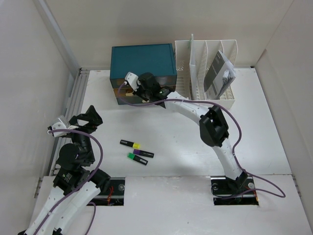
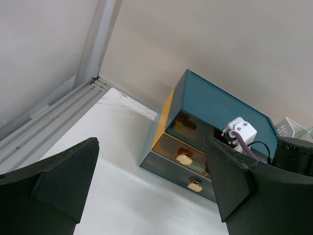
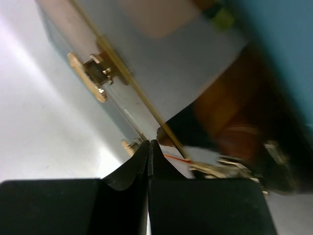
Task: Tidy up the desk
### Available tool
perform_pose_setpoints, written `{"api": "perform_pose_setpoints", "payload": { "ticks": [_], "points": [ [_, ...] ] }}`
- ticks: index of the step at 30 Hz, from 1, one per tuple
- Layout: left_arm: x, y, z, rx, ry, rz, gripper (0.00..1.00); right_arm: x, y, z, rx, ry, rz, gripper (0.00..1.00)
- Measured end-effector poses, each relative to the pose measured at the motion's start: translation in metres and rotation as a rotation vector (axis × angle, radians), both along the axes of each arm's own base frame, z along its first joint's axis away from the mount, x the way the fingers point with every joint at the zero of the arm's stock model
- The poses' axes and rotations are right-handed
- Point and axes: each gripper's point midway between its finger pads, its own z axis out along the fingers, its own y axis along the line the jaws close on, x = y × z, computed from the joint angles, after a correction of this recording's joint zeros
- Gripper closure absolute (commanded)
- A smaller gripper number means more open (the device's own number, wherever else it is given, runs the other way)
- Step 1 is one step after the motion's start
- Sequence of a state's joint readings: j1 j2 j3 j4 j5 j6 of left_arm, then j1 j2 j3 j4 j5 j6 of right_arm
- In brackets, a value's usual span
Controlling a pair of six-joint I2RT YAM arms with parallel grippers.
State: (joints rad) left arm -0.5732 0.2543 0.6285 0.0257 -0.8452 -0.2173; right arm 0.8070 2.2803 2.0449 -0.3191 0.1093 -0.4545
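White desk [image 1: 186, 147]: left gripper [image 2: 151, 147] spread apart; right gripper [image 3: 148, 147] pressed together at teal drawer box [image 1: 143, 59]

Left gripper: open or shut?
Open. The left gripper has its fingers wide apart, nothing held between them.

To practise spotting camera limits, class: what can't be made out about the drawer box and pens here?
Top view: drawer box fronts, hidden under the right arm.
Right wrist view: drawer contents blurred; whether the right end effector grips anything.
Left wrist view: highlighters, outside the frame.
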Motion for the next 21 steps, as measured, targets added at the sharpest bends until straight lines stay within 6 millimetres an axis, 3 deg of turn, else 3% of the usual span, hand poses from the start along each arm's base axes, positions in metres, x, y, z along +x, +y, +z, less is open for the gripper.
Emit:
{"api": "perform_pose_setpoints", "payload": {
  "ticks": [6, 11, 13, 14, 16, 17, 18, 19, 21],
  "points": [
    [0.000, 0.000, 0.000, 0.000, 0.000, 0.000, 0.13, 0.007, -0.002, 0.007, 0.026, -0.042, -0.085, 1.00],
    [0.000, 0.000, 0.000, 0.000, 0.000, 0.000, 0.14, 0.000, 0.000, -0.009, 0.020, -0.015, -0.043, 1.00],
    [0.000, 0.000, 0.000, 0.001, 0.000, -0.001, 0.16, -0.016, -0.003, -0.022, -0.006, 0.036, 0.036, 0.87],
    [0.000, -0.001, 0.000, 0.001, -0.001, -0.005, 0.17, -0.024, -0.006, -0.028, -0.019, 0.056, 0.070, 0.67],
    [0.001, -0.004, 0.001, 0.005, -0.005, -0.019, 0.20, -0.041, -0.017, -0.033, -0.043, 0.084, 0.116, 0.51],
    [0.002, -0.006, 0.001, 0.008, -0.009, -0.031, 0.22, -0.049, -0.023, -0.034, -0.058, 0.090, 0.132, 0.32],
    [0.004, -0.010, 0.000, 0.014, -0.009, -0.045, 0.24, -0.054, -0.028, -0.031, -0.064, 0.093, 0.142, 0.20],
    [0.007, -0.014, -0.001, 0.024, -0.005, -0.065, 0.26, -0.057, -0.032, -0.027, -0.062, 0.093, 0.147, 0.12],
    [0.015, -0.027, -0.004, 0.050, 0.013, -0.110, 0.32, -0.061, -0.034, -0.017, -0.037, 0.102, 0.171, 0.09]
  ]
}}
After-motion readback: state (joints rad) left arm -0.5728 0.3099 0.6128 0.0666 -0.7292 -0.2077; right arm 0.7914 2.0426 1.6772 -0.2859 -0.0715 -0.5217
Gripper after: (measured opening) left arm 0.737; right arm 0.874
